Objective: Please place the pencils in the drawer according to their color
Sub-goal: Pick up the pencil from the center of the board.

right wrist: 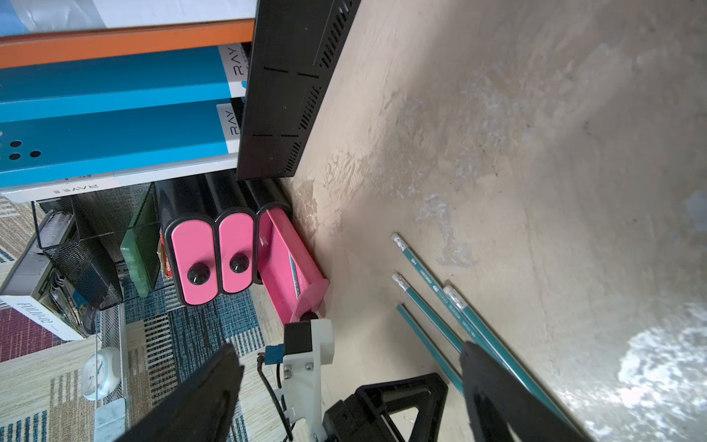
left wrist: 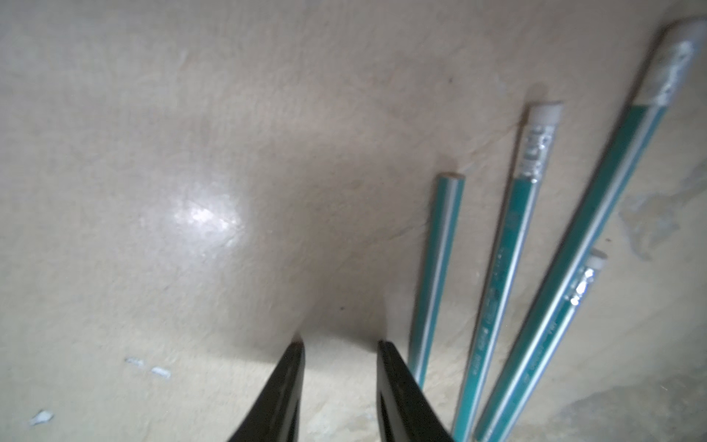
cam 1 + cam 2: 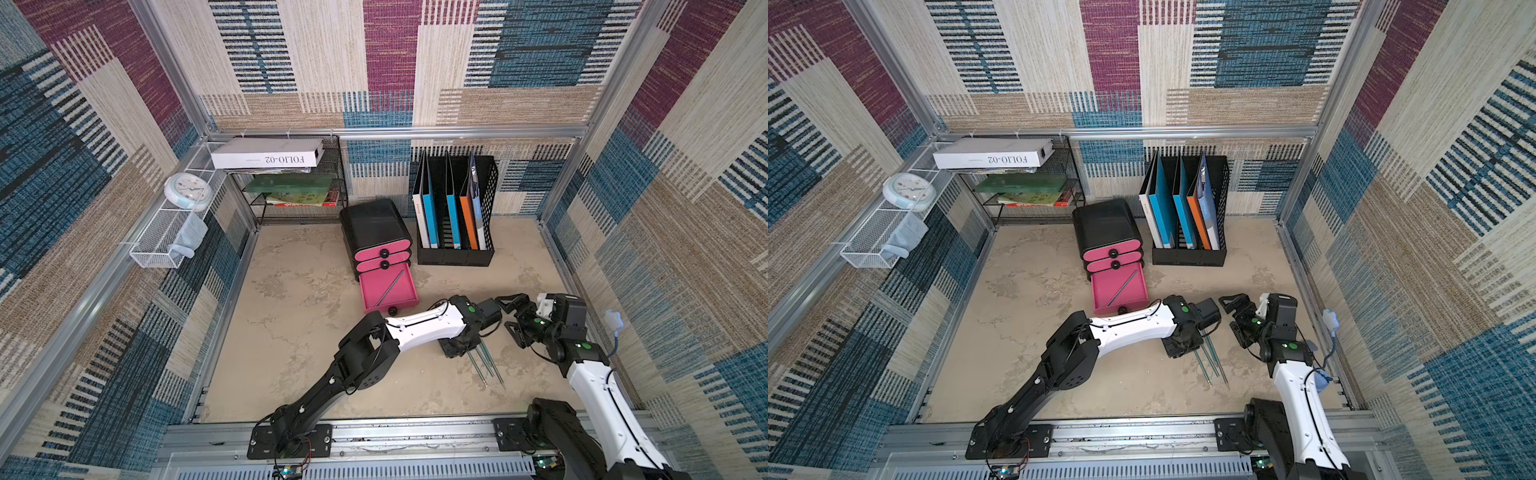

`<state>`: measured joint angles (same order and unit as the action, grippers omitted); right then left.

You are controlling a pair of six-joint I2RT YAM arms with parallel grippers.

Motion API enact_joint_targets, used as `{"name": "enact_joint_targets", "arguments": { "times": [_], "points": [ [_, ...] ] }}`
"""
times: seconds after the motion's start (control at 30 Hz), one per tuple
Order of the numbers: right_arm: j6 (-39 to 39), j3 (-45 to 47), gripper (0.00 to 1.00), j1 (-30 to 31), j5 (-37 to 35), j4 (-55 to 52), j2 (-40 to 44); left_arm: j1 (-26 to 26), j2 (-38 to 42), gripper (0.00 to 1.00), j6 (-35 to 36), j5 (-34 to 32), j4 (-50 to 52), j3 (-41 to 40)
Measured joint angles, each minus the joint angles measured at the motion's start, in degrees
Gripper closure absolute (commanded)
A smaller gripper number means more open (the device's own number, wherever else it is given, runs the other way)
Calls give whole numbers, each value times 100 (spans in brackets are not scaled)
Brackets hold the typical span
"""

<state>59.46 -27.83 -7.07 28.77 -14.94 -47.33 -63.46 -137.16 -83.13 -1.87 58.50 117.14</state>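
Note:
Several teal pencils [image 3: 484, 365] [image 3: 1212, 365] lie side by side on the table at the front right. My left gripper [image 3: 457, 351] [image 2: 338, 344] points down at the table just beside them. It is open by a narrow gap, with only bare table between the fingers, and the nearest pencil [image 2: 436, 275] lies just outside one finger. My right gripper [image 3: 509, 318] [image 1: 350, 354] hovers wide open to the right of the left wrist, holding nothing. The black chest [image 3: 376, 232] has its bottom pink drawer [image 3: 388, 291] pulled out, with one thin pencil [image 3: 390, 286] lying in it.
A black file holder [image 3: 455, 249] with blue and orange folders stands right of the chest. A mesh shelf [image 3: 299, 195] with books and a white box is at the back left. A clock [image 3: 188, 191] and a white wire basket [image 3: 162, 241] hang on the left wall.

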Motion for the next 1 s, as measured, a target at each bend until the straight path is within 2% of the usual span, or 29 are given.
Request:
{"name": "enact_joint_targets", "arguments": {
  "times": [0.33,0.7,1.0],
  "points": [
    [35,13,7,0,24,55,-24,-7,260,63,389,-389,413,321],
    [72,42,7,0,61,155,-164,-20,-282,62,461,-361,457,1051],
    [94,42,7,0,61,160,-162,-22,-538,62,472,-308,468,1145]
  ]
}}
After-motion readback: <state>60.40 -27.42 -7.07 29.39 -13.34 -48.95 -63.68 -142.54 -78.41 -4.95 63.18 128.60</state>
